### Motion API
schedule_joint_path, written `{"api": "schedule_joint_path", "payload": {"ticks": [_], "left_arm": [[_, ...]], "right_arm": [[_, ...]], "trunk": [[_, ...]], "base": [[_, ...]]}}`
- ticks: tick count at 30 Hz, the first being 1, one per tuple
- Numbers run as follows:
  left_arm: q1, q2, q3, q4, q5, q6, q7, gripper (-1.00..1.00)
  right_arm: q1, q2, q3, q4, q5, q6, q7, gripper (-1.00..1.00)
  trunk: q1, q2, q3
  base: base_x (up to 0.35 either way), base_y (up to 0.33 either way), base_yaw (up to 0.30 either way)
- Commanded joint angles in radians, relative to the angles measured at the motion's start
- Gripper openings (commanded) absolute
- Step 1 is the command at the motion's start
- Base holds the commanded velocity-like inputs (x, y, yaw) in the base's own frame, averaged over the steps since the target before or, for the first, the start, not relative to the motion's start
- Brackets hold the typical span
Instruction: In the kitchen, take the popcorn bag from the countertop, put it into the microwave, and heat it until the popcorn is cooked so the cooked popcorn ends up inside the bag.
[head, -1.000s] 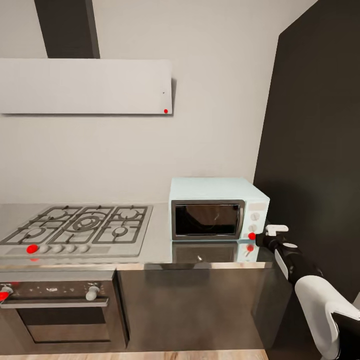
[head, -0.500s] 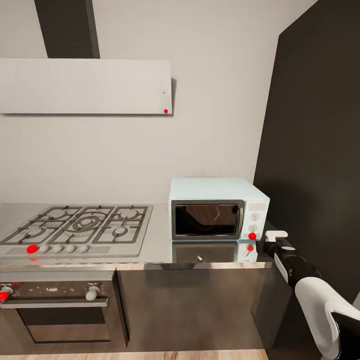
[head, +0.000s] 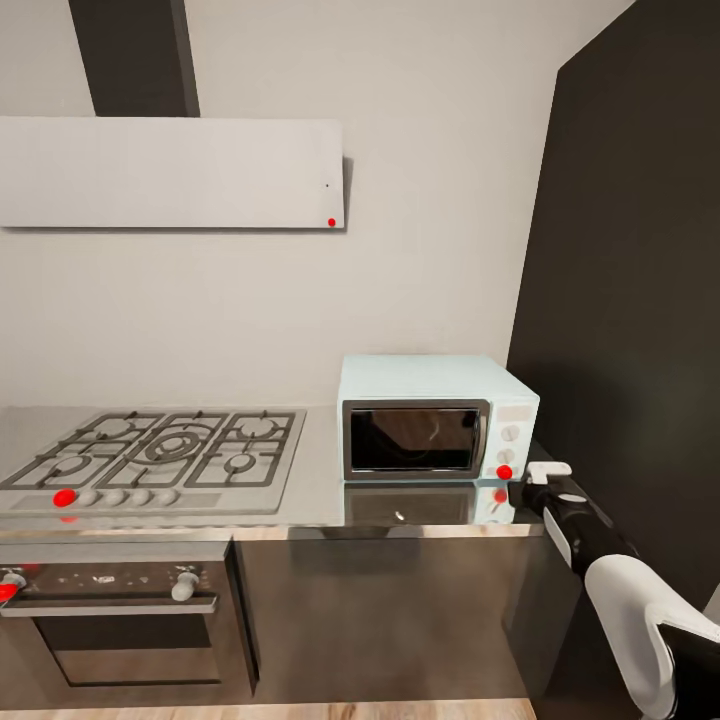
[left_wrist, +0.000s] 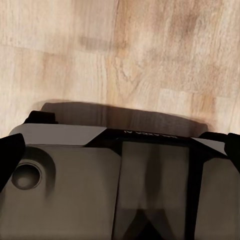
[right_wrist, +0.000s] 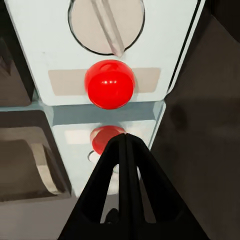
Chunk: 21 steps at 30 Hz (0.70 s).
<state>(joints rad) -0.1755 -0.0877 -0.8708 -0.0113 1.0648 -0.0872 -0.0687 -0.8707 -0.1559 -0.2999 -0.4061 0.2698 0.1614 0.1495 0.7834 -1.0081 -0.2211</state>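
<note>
Item: microwave (head: 437, 416) — small pale mint-blue box with a dark glass door, standing on the steel surface (head: 315, 500) just beside the gas hob (head: 160, 457), its far side against the tall dark cabinet (head: 630, 300). The door is shut; the glass is too dark to tell what lies inside, so the popcorn bag's whereabouts cannot be told.

Control: red button (right_wrist: 109, 84) on the white panel, below the lowest knob (right_wrist: 106, 25). By its look a rigid, fixed part; it likely wants a light, straight push rather than any grasp, and a glancing touch might slide off its glossy dome.

Right gripper (right_wrist: 125, 145) — fingers pressed together to a single point, holding nothing, aimed just short of the button.

Left gripper: hangs over the wood floor (left_wrist: 120, 55); whether its fingers are apart or together cannot be told.
</note>
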Motion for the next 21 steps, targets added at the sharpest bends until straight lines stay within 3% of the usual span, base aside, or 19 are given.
{"api": "schedule_joint_path", "payload": {"ticks": [1, 21], "left_arm": [[-0.001, 0.000, -0.008, 0.002, 0.011, -0.003, -0.005, 1.00], [-0.001, 0.000, -0.007, 0.002, 0.011, -0.003, -0.005, 1.00]], "right_arm": [[-0.001, 0.001, -0.008, -0.002, 0.011, 0.003, 0.009, -1.00], [-0.001, 0.002, -0.008, 0.000, 0.015, -0.002, 0.009, -1.00]], "trunk": [[0.000, -0.001, -0.001], [0.000, -0.001, -0.001]], "base": [[0.000, 0.000, 0.000], [0.149, 0.000, 0.000]]}}
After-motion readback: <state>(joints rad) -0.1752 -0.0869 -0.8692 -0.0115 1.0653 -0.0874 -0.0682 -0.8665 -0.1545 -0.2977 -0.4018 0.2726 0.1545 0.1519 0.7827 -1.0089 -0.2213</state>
